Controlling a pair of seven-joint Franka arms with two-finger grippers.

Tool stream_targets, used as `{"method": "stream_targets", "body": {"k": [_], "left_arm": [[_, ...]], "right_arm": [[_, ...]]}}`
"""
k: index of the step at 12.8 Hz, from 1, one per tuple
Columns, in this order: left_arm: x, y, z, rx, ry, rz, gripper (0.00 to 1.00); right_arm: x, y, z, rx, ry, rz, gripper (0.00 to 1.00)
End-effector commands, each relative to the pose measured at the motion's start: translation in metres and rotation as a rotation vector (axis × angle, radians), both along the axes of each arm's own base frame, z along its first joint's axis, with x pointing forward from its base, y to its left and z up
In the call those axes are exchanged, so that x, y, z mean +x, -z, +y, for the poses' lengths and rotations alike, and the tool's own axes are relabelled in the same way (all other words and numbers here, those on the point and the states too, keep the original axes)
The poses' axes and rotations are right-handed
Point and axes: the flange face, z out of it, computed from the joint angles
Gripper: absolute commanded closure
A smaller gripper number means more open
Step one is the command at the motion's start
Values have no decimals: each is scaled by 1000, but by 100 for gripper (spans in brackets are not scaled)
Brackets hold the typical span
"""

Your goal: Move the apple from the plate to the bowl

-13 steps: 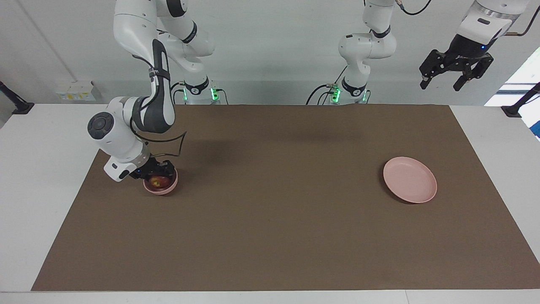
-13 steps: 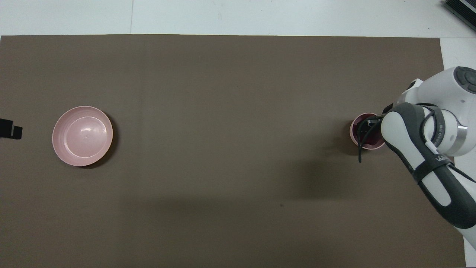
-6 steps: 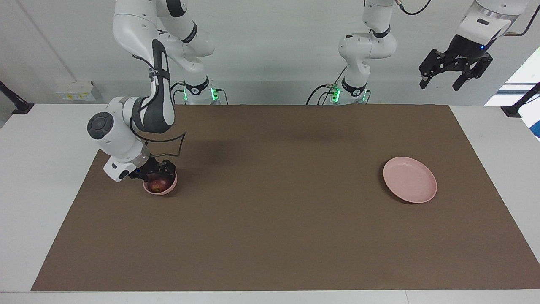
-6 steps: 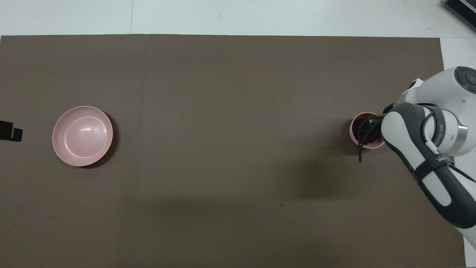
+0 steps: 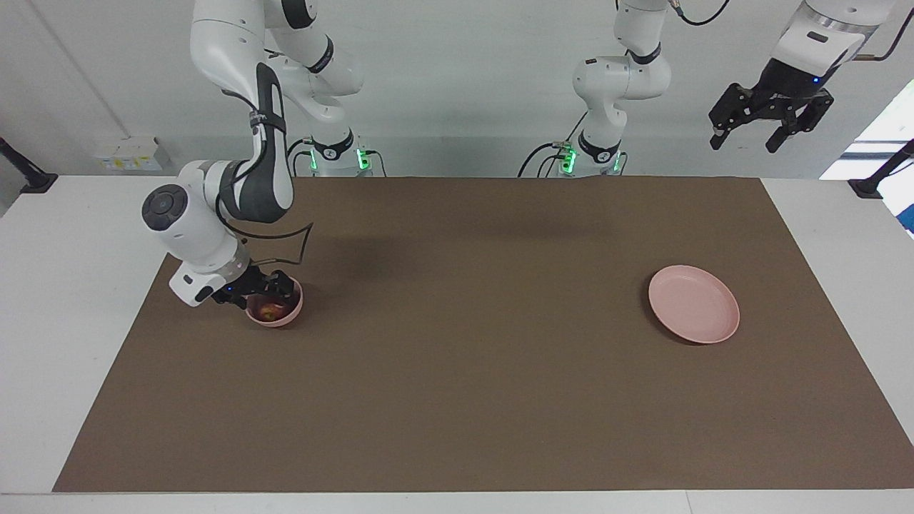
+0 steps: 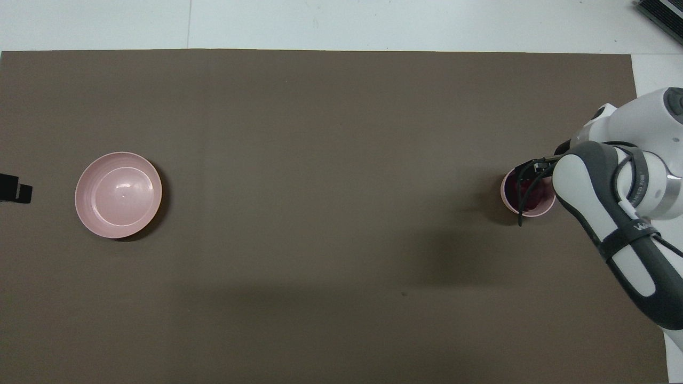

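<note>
The apple [image 5: 270, 311] lies in the small deep pink bowl [image 5: 288, 318] toward the right arm's end of the table. My right gripper [image 5: 260, 290] hangs just over the bowl's rim, open, with nothing between its fingers. In the overhead view the right arm covers part of the bowl [image 6: 525, 213], and the apple [image 6: 526, 188] shows as a dark red patch inside. The wide pink plate [image 5: 693, 303] lies bare toward the left arm's end and also shows in the overhead view [image 6: 118, 194]. My left gripper [image 5: 770, 121] waits open, high above the table's edge.
A brown mat [image 5: 464, 343] covers the table, with white table margin [image 5: 64, 271] around it. Only the left gripper's tip [image 6: 13, 188] shows at the overhead view's edge beside the plate.
My right gripper has lifted a little off the apple. The apple stays in the bowl. The left arm has barely moved.
</note>
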Motion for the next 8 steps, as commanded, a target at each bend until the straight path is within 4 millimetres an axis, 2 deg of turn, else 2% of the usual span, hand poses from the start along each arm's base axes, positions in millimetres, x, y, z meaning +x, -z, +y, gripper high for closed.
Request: {"method": "stream_targets", "body": {"k": [1, 2, 4, 5, 8], "left_arm": [[-8, 0, 2, 12, 0, 7, 0], [-8, -1, 2, 11, 0, 5, 0], [-8, -1, 2, 11, 0, 5, 0], [-8, 0, 2, 11, 0, 7, 0], [-8, -1, 2, 11, 0, 5, 0]], "right_arm": [[-1, -48, 16, -31, 24, -70, 0], [-3, -63, 31, -61, 17, -91, 0], [-10, -94, 47, -89, 78, -108, 0], [-15, -114, 50, -89, 97, -101, 0], [-37, -194, 41, -78, 127, -95, 0]]}}
